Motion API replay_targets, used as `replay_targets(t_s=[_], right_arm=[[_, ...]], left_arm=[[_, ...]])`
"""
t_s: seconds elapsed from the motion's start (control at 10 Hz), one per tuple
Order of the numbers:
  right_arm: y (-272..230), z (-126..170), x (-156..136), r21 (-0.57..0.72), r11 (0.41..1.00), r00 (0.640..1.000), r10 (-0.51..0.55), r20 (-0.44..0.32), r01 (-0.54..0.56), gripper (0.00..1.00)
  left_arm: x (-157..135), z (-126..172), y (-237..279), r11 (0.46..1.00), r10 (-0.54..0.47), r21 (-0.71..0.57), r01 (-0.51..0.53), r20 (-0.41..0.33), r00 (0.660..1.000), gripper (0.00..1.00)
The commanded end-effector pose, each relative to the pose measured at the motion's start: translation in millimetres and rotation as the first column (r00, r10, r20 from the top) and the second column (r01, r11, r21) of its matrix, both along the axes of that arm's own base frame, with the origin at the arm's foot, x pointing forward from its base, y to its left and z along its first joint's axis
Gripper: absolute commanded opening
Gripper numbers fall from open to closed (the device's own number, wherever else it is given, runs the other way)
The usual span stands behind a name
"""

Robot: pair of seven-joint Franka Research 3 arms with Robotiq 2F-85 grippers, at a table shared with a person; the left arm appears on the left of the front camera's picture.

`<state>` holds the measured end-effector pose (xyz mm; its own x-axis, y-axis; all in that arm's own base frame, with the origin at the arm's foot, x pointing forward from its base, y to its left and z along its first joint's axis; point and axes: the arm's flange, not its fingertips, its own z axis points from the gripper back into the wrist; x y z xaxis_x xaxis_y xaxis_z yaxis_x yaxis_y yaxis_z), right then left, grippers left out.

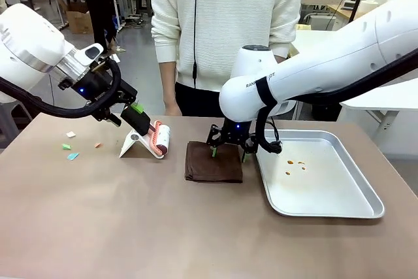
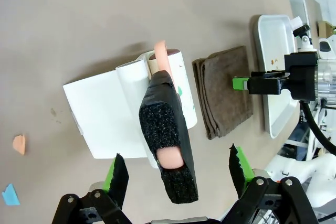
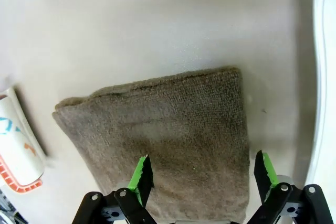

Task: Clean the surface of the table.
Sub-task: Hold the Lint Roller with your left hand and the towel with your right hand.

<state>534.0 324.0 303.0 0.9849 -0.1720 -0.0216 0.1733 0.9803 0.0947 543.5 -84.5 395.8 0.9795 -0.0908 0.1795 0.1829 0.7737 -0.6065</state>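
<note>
— Brown table (image 1: 130,233) runs across the front view, with a person standing at its far side. What lies on it?
— Paper scraps (image 1: 72,156) at its left, a lint roller (image 1: 161,139) on a white stand (image 1: 132,146), a folded cloth (image 1: 213,162) mid-table, and a tray (image 1: 326,191) with small stains at the right. The left gripper (image 1: 135,115) is at the roller's handle (image 1: 145,126). The right gripper (image 1: 228,153) hangs low over the cloth's right edge.
— Left wrist view: is the handle held?
— No. The left gripper (image 2: 177,174) is spread, one finger on each side of the foam-wrapped handle (image 2: 165,129), with a gap on both sides.
— Right wrist view?
— The right gripper (image 3: 203,174) is spread too, straddling the cloth's right edge. I cannot tell whether the pads touch it. The tray (image 3: 324,77) rim is at the frame's right.
— Which step, then?
— Picking up tools, I'd judge. No cleaning has begun and the scraps are untouched. Next, the left needs to squeeze squarely on the foam wrap and lift clear of the stand. The right must drop and pinch the cloth's layers together.
</note>
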Motion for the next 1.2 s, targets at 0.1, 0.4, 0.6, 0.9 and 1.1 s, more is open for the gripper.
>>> replay_targets(t_s=[0.1, 0.4, 0.6, 0.9, 1.1], right_arm=[[0.3, -1.0, -1.3, -0.039, 0.999, 1.000, -0.007, -0.020, 0.006, 0.81], [2.1, -2.4, -4.2, -0.032, 0.999, 0.999, 0.026, -0.036, -0.027, 0.00], [2.0, -4.7, -2.6, -0.023, 0.999, 0.998, 0.034, -0.061, -0.035, 0.00], [1.1, -5.7, -2.7, -0.018, 0.999, 0.997, 0.039, -0.072, -0.040, 0.00], [0.5, -7.3, -3.3, -0.017, 0.999, 0.996, 0.037, -0.078, -0.038, 0.00]], left_arm=[[3.4, 0.2, -4.2, 0.999, -0.010, -0.037, 0.012, 0.031, 0.999, 0.78], [4.4, 1.2, -4.9, 0.999, 0.018, -0.052, -0.016, 0.048, 0.999, 0.00], [3.4, 1.0, -5.6, 0.999, 0.011, -0.052, -0.008, 0.043, 0.999, 0.00], [3.1, 1.6, -5.6, 0.999, 0.011, -0.047, -0.009, 0.042, 0.999, 0.00], [1.8, 2.1, -5.5, 0.999, 0.007, -0.046, -0.004, 0.047, 0.999, 0.00]])
